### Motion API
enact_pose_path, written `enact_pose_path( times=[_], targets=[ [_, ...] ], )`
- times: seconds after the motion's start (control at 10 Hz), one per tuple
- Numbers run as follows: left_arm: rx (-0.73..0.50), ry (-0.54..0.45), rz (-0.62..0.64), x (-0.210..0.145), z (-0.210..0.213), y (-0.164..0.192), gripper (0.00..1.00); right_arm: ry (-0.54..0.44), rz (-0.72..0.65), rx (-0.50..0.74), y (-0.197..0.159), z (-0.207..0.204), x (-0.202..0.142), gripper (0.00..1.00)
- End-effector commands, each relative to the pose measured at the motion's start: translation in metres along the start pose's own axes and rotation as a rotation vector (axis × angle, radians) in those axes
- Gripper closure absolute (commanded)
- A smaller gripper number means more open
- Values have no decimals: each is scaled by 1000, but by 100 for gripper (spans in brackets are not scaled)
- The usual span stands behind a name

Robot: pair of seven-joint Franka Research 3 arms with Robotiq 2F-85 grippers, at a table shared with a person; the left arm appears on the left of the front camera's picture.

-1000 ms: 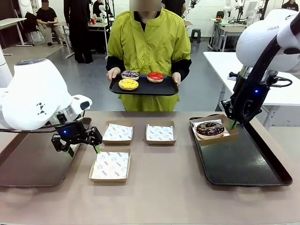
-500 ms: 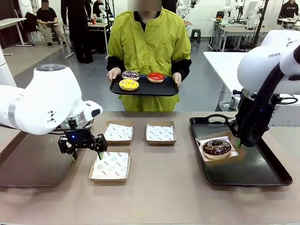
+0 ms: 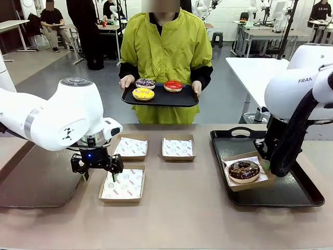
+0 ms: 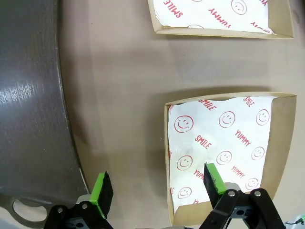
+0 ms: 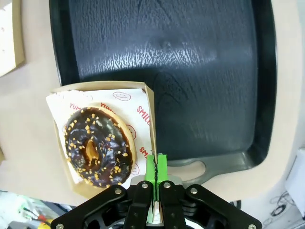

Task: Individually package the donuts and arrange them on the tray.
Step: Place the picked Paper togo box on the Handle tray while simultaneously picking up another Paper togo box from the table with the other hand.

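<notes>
Right wrist view, dark chocolate donut (image 5: 113, 149), orange crumbs, in paper-lined box (image 5: 95, 86)

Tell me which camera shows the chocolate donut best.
The right wrist view: the chocolate donut is close, seen from above, with its hole and orange crumbs clear. The front view shows it small and slanted in its box held above the tray. The left wrist view faces other boxes.

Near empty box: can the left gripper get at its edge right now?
Probably yes. The left gripper is open right above the near empty box, its fingers straddling one wall, with nothing between.
</notes>
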State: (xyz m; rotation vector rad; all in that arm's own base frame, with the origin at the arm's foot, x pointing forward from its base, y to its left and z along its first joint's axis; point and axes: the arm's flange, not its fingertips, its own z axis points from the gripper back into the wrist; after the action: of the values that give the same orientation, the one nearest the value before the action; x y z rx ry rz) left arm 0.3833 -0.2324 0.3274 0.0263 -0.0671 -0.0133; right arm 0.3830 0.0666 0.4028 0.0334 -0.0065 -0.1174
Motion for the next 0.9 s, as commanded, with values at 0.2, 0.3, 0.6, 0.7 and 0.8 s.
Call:
enact_pose_path(
  times=[0.2,0.3,0.6,0.7,0.8],
  targets=[
    [26,11,29,4,-6,-9,0,-37,-12,-11,-6,-16,6,99],
    [26,12,30,5,-7,-9,0,-47,-17,-16,-7,-17,7,99],
    [18,21,25,5,-8,-9,0,-65,-42,-26,-14,-21,15,99],
    [18,23,22,5,-8,-9,0,-59,-42,-35,-15,-26,20,99],
    [19,23,21,5,-10,-10,0,-52,-44,-38,-16,-29,24,99]
  ],
)
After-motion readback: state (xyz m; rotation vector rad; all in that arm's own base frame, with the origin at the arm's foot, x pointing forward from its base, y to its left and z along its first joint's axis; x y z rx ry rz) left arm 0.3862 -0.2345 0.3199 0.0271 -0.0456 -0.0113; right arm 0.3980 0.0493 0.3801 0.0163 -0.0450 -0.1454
